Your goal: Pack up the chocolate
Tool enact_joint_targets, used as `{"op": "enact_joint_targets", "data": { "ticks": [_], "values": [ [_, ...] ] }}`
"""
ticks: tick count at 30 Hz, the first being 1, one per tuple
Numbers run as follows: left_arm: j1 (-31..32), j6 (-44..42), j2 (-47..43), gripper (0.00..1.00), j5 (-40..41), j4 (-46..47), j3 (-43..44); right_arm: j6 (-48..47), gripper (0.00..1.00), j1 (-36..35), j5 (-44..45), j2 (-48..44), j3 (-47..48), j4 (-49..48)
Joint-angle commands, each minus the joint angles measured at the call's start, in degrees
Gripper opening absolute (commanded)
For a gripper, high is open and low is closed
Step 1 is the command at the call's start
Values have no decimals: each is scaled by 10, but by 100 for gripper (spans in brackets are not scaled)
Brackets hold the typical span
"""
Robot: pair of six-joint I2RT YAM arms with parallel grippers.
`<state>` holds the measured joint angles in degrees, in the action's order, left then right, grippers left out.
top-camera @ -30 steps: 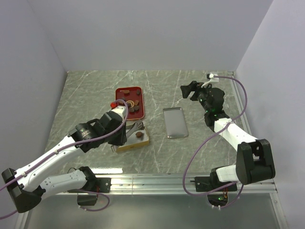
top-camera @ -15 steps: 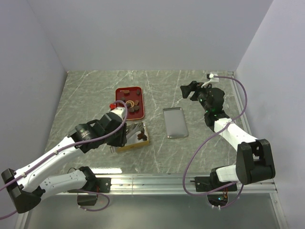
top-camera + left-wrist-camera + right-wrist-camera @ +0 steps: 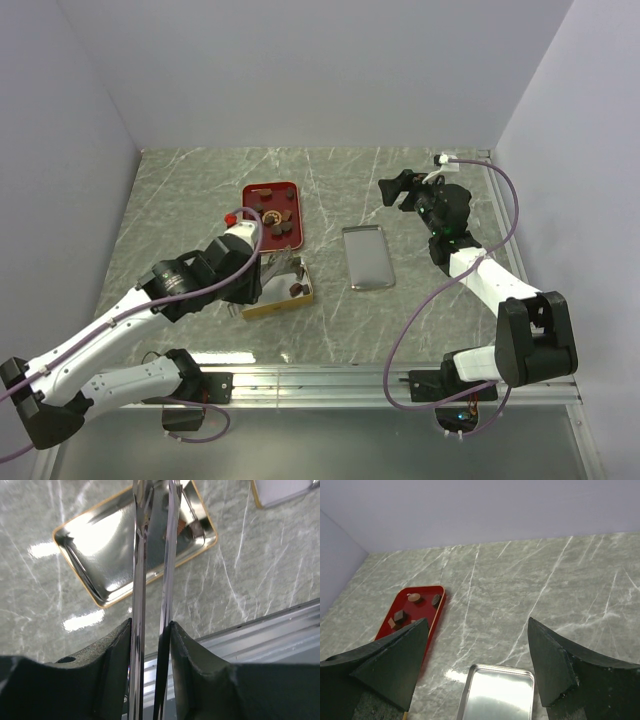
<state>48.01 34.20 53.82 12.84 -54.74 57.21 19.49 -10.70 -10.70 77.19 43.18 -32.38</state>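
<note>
Steel tongs [image 3: 139, 555] clenched in left tool [image 3: 150, 627] above gold tin [image 3: 90, 545]; right tool [image 3: 477, 625] released.

Bright, even overhead light with soft shadows. Glare pools on the glossy bench [image 3: 80, 622] and in the tin [image 3: 100, 535]. Reflections streak the tongs [image 3: 139, 580]. The near jaws look blurred.

Looks like a robotics lab cell, not a home. Closed on three sides by plain pale-violet walls [image 3: 300, 70]. Floored with a grey marble-patterned surface [image 3: 190, 190], edged in front by an aluminium rail [image 3: 320, 378] carrying two white robot arms [image 3: 485, 280] with loose purple cables [image 3: 516, 205].
</note>
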Motion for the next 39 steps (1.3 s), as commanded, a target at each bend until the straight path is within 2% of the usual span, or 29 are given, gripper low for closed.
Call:
{"op": "enact_joint_targets", "data": {
  "ticks": [1, 6, 12, 14, 22, 33, 39],
  "values": [
    [2, -17, -14, 41, 39, 17, 42, 1, 87, 3, -6, -1, 27, -17],
    [-1, -31, -7, 43, 64, 42, 63, 1, 87, 3, -8, -5, 25, -19],
    [-14, -47, 16, 44, 139, 86, 80, 2, 87, 4, -9, -7, 23, -21],
    [-22, -46, 32, 44, 175, 93, 82, 2, 87, 4, -8, -7, 23, -20],
    [-61, -65, 101, 44, 230, 164, 68, 2, 87, 3, -9, -2, 25, -22],
    [-131, -96, 190, 46, 171, 241, 39, 0, 87, 4, -10, 9, 31, -18],
    [-134, -100, 231, 46, 142, 252, 38, 0, 87, 4, -10, 14, 35, -15]
  ]
}}
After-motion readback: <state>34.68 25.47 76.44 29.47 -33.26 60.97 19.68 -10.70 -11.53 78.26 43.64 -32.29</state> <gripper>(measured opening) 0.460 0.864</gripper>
